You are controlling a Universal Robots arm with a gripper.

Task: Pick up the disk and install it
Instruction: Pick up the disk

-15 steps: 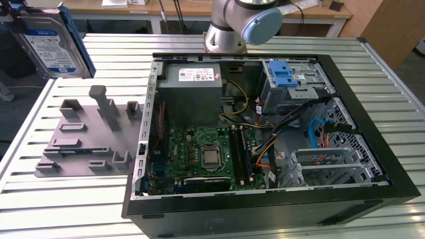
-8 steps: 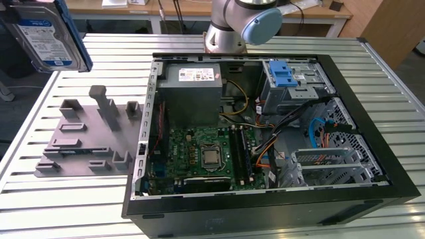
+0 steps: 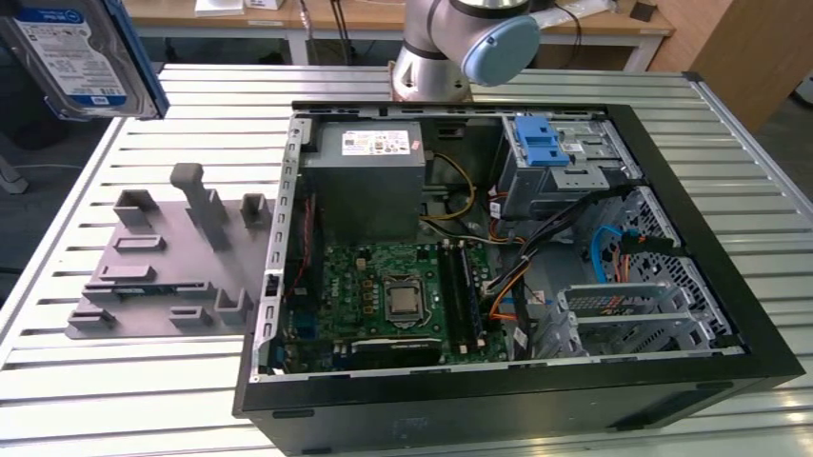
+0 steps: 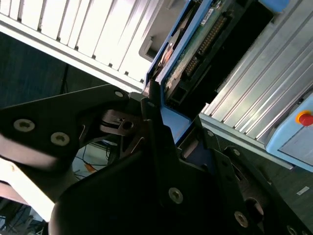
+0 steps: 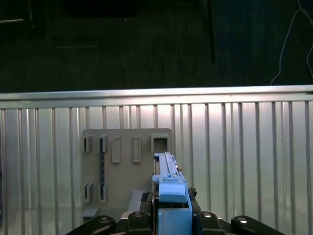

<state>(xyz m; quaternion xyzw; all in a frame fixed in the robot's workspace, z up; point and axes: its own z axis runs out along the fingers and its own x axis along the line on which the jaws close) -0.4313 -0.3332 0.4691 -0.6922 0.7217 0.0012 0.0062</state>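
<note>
The fingers clamp one end of the disk, held on edge high above the bench, well to the exterior view's left of the open computer case.

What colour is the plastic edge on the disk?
Blue. The edge of the disk shows best in the first wrist view.

Arm base joints stand upright in the exterior view. Gripper sits high over the surface, jaws clamped on the disk held edge-on. Black fingers press both its sides.
</note>
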